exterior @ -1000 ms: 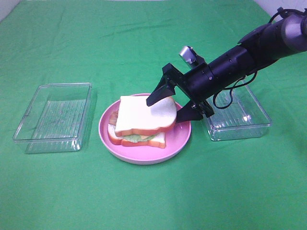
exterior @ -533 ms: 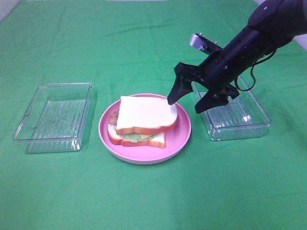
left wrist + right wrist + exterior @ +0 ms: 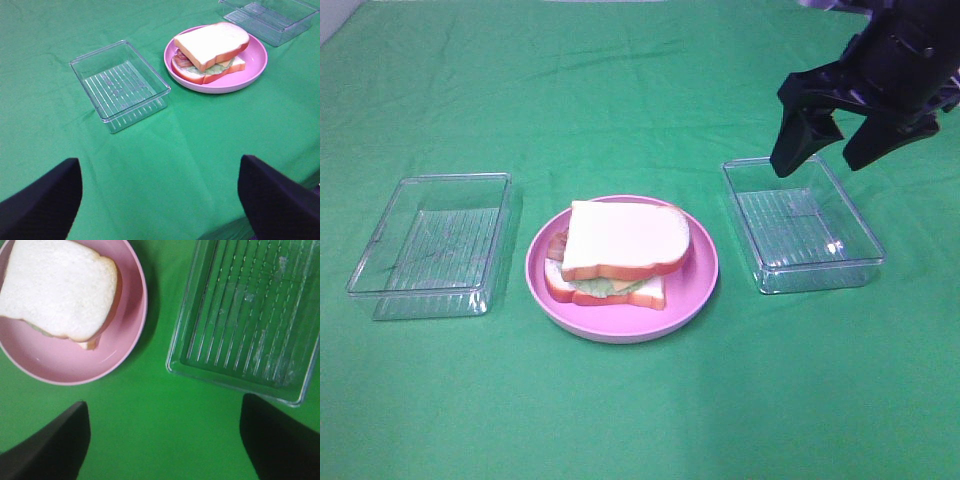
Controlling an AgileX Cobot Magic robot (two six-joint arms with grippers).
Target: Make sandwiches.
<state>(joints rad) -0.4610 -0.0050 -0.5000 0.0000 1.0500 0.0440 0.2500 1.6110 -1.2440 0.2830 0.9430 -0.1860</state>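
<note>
A stacked sandwich (image 3: pixel 620 250) lies on the round pink plate (image 3: pixel 695 285): white bread with orange-brown crust on top, green lettuce and reddish bacon showing between the slices. The sandwich (image 3: pixel 212 47) also shows in the left wrist view and the sandwich (image 3: pixel 57 290) in the right wrist view. My right gripper (image 3: pixel 832 152) hangs open and empty in the air above the far end of the right clear tray (image 3: pixel 802 225), well clear of the sandwich. The left gripper (image 3: pixel 160 200) is open and empty over bare cloth, out of the exterior view.
A clear plastic tray (image 3: pixel 435 243) sits left of the plate, holding nothing. The right tray (image 3: pixel 250 320) is bare inside too. Green cloth (image 3: pixel 640 420) covers the whole table.
My right gripper left the top bread slice, rose and pulled back to the right, away from the plate. The sandwich stayed put on the plate.
</note>
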